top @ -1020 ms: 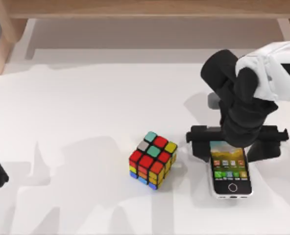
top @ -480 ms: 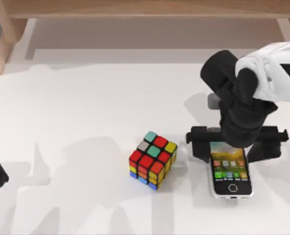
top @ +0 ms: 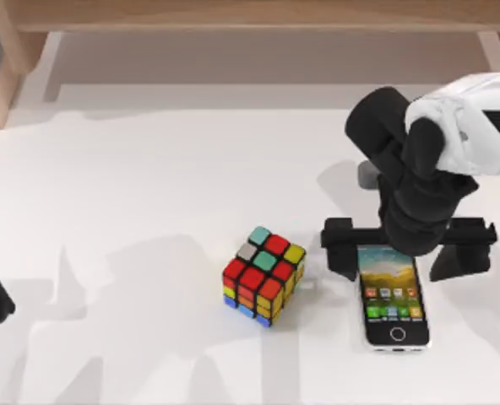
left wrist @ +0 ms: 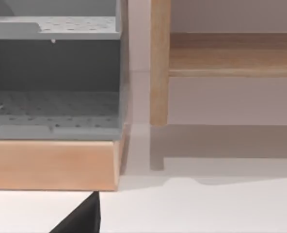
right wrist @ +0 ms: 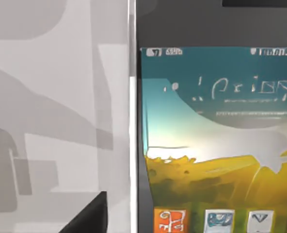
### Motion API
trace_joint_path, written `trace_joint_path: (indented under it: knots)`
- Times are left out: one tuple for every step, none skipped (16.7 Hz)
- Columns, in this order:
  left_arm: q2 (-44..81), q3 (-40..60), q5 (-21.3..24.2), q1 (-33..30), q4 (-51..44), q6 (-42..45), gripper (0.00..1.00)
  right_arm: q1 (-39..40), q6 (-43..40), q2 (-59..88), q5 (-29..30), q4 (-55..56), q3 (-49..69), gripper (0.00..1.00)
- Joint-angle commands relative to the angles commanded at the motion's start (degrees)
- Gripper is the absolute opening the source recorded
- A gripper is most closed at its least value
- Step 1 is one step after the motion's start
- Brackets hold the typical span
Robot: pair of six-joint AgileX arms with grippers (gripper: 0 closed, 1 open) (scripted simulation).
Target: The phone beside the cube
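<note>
Phone [top: 392, 297] flat near table's [top: 149, 186] front edge, just right of cube [top: 264, 275], apart. Right gripper [top: 406, 249] released, fingers straddling phone's top. Risk: lifting crooked could drag phone off.

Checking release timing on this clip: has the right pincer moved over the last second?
No. In the top view the right pincer has stayed about where it was; the phone has shifted slightly toward the table's front edge and left, uncovering more of it, judged against the cube, which stayed put.
</note>
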Motion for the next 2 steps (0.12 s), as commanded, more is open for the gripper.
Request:
trace_joint_path:
  knots:
    - [0.0,0.0,0.0,0.0,0.0,0.0,1.00,0.0,0.0,0.0,0.0,0.0,0.0,1.00]
    - [0.0,0.0,0.0,0.0,0.0,0.0,1.00,0.0,0.0,0.0,0.0,0.0,0.0,1.00]
